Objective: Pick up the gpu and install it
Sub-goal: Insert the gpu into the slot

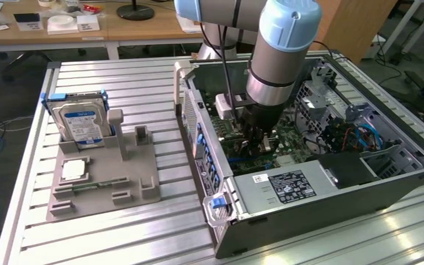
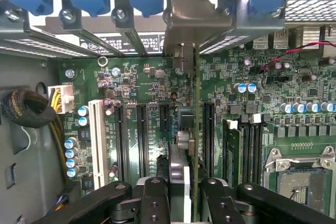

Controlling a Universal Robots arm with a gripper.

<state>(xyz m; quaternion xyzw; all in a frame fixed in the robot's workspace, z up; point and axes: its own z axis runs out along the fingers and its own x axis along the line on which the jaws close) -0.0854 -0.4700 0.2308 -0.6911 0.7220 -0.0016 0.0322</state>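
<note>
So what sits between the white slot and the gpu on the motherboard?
In the wrist view, three black slots, two long and one short, lie between the white slot and the gpu.

The gpu has a green circuit board and a dull silver metal bracket; the gripper's fingers are matt black. The case is grey sheet metal, the table ribbed shiny aluminium, the holder matt grey plastic.

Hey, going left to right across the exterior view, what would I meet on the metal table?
Hard drive → computer case's slotted wall → gripper holding the gpu inside the case → blue cables.
</note>
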